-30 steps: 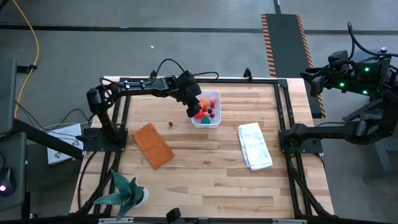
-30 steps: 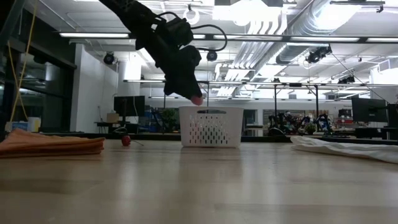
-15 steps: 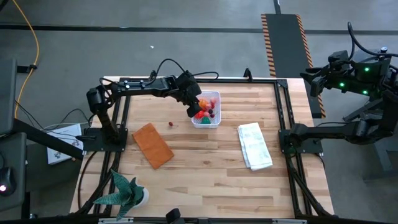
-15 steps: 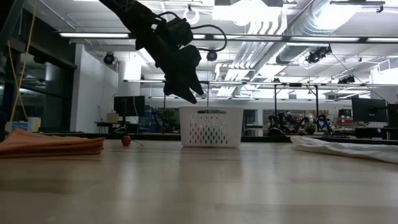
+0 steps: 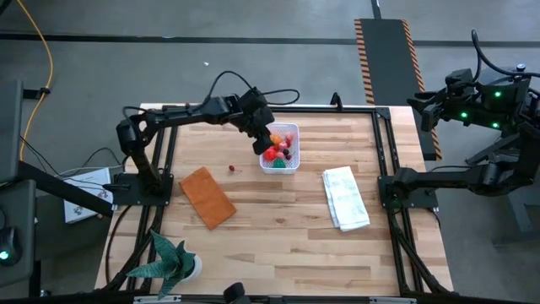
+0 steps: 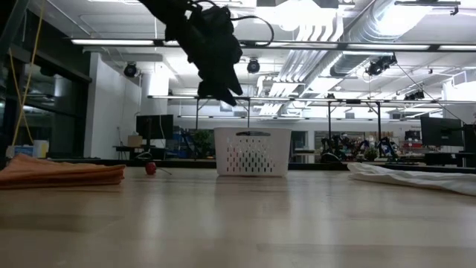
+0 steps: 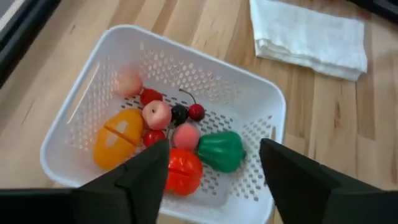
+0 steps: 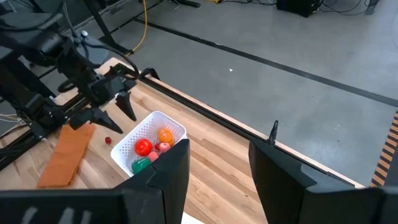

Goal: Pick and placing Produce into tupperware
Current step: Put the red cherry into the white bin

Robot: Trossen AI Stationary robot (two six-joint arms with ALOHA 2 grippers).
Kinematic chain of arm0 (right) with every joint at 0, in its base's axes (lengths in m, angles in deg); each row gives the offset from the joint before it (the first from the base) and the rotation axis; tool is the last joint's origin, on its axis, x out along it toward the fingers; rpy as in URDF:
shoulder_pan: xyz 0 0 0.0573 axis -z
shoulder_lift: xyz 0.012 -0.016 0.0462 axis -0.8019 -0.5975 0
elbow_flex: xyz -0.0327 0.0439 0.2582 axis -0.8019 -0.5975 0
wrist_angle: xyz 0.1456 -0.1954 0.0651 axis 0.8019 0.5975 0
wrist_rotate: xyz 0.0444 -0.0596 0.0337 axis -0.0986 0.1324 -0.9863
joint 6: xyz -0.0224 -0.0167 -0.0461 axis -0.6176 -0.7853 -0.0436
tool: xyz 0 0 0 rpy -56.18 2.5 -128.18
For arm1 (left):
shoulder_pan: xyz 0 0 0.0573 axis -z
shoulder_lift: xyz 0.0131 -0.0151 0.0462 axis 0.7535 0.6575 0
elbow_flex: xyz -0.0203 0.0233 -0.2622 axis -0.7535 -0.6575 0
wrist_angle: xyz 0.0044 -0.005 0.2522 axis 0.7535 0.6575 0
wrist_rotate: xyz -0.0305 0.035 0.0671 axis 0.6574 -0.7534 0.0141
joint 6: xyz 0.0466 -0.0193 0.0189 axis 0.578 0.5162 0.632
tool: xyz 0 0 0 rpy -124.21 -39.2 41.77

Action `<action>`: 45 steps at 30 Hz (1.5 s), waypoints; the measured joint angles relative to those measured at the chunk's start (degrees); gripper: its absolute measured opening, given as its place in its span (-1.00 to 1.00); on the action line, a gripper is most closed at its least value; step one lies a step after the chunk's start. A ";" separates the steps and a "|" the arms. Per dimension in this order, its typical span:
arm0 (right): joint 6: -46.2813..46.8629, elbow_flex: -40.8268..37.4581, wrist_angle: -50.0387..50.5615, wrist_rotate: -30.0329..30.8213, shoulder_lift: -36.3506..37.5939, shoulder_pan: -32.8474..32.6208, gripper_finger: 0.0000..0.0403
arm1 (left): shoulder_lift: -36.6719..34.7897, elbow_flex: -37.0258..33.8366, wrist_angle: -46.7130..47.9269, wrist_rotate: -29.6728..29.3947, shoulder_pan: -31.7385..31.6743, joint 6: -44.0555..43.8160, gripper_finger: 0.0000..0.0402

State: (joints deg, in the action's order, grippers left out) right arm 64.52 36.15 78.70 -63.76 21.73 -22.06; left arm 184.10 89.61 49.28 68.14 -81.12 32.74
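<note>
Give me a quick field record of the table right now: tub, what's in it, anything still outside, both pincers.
tub: white perforated tub, far side of the table
contents: orange piece, tomato, green piece, pink and red berries, one dark one
still outside: one small red piece on the wood between tub and orange cloth
left pincer: open, empty, above the tub
right pincer: open, empty, off the table's right side
other: white cloth, plant

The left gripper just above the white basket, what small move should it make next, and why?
Probably swing the left gripper, open and empty above the tupperware, toward the small red piece on the table between the tub and the orange cloth. It looks like the only produce outside the tub.
</note>
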 joint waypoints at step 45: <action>0.47 0.00 -0.02 0.03 -1.68 0.00 -0.22 | -31.39 10.42 40.15 -6.90 0.00 4.74 -0.98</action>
State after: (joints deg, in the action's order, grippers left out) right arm 64.98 36.15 78.68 -63.73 20.04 -22.06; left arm 152.71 100.02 89.43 61.24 -81.12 37.48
